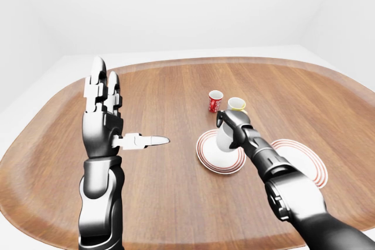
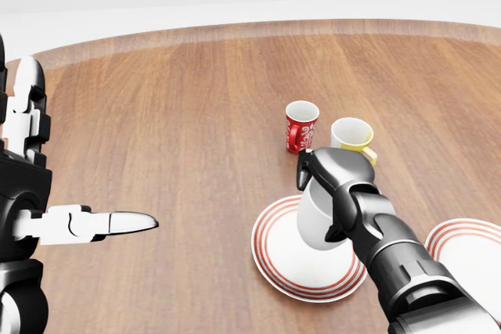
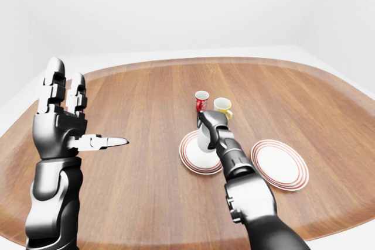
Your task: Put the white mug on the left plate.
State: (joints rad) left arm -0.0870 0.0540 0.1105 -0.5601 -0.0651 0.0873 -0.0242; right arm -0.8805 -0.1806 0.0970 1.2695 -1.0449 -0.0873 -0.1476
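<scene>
While the right hand [image 2: 333,185] wraps its dark fingers round the white mug [image 2: 317,220], the mug sits under the hand, over the middle of the left plate [image 2: 274,267]. Fingers are closed on the top & side of the mug, so only its lower white part shows. Can't tell if the mug's bottom is touching the plate or just above it (the hand and arm hide that bit).

Left plate is white w/ red rings. Another plate like it, the right plate [image 3: 280,164], lies near it to the right in the right-eye view, not touching.

Just above the hand in the head view stand a red cup [image 2: 301,126] and a yellow cup [image 2: 351,138], side by side, both upright.

Left hand [image 1: 104,115] is up in the air at the left, well apart from the mug. It's wide open, fingers pointing up, thumb sticking out to the right, holding nothing.

All of it is on a big brown wooden table [image 1: 176,203].
</scene>
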